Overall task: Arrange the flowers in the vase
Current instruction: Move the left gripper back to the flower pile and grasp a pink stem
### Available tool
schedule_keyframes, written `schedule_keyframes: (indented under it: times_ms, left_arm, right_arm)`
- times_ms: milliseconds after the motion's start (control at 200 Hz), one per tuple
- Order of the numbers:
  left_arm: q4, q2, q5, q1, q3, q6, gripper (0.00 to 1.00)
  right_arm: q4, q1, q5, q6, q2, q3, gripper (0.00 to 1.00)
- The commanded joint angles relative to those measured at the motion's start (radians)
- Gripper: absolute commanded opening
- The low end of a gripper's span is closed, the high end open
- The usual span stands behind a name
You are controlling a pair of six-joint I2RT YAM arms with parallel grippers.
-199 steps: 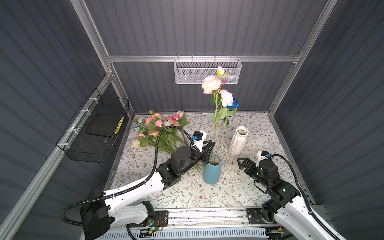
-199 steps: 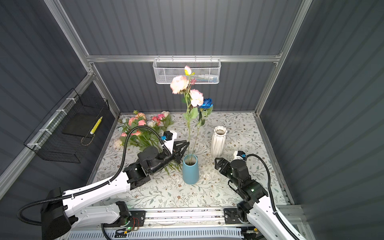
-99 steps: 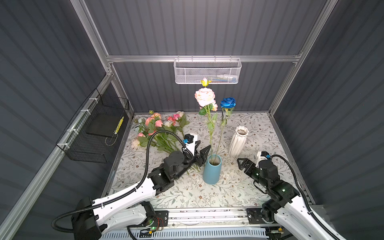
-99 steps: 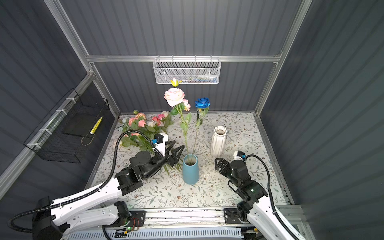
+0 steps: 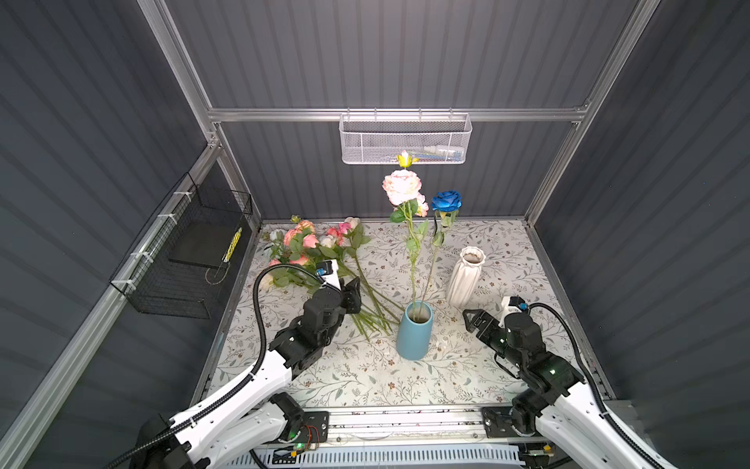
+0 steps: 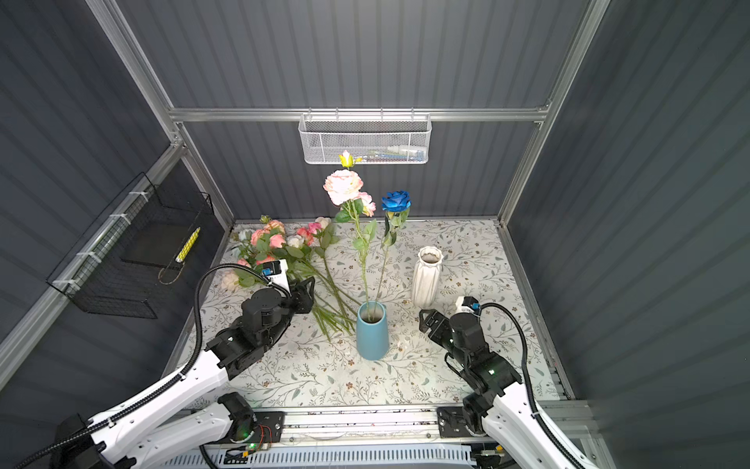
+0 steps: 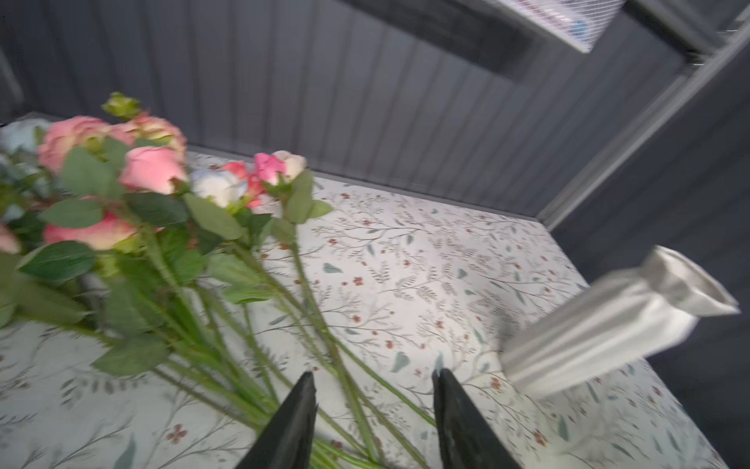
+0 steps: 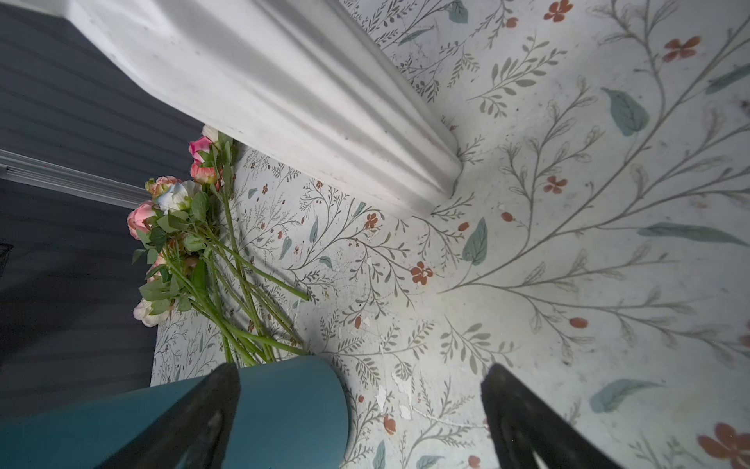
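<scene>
Flowers (image 5: 312, 247) lie heaped at the back left of the table (image 5: 507, 239) in both top views. They are pink, peach, cream and pale blooms on long green leafy stems, with heads toward the back wall and cut ends fanned toward the blue vase (image 5: 413, 339). Two more stems stand upright in that vase. We see a tall one topped by a large pink peony bloom (image 5: 401, 186) with a small yellow bud (image 5: 404, 159) above it, and a shorter one bearing a deep blue rose (image 5: 446, 200). A ribbed white vase (image 5: 464, 276) stands just behind and to the right of the blue one.

Our left hand (image 5: 352, 294) hovers over the lower stems of the heap, left of the blue vase and apart from it. In the left wrist view its fingers (image 7: 292, 422) stand parted with nothing gripped, and green stems run across the table below the gap. Our right hand (image 5: 470, 320) sits near the blue vase on its right, spread wide and holding nothing.

A second ago the left hand was at the mouth of the blue vase beside the pink stem, which leaned and blurred. Now the hand has drawn back over the heap and the stem stands steady beside the blue rose, while the right hand has not shifted
</scene>
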Motion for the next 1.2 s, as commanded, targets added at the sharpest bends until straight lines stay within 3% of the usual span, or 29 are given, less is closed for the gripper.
schedule_keyframes:
  times_ms: [0, 185, 490, 825, 1196]
  left_arm:
    - [-0.107, 0.077, 0.07, 0.058, 0.055, -0.07, 0.48]
    - [-0.142, 0.223, 0.199, 0.248, 0.127, -0.136, 0.37]
    - [-0.083, 0.528, 0.309, 0.453, 0.242, -0.184, 0.37]
    - [-0.013, 0.722, 0.338, 0.511, 0.346, -0.191, 0.35]
    - [-0.004, 0.778, 0.323, 0.514, 0.354, -0.175, 0.33]
  right_arm:
    - [0.012, -0.004, -0.004, 0.0, -0.004, -0.014, 0.95]
    - [-0.009, -0.007, 0.006, -0.004, -0.031, -0.016, 0.95]
    - [-0.021, -0.007, 0.006, -0.008, -0.04, -0.013, 0.95]
    - [-0.052, -0.01, 0.021, -0.024, -0.061, -0.005, 0.95]
    - [-0.049, -0.015, 0.022, -0.034, -0.048, 0.004, 0.95]
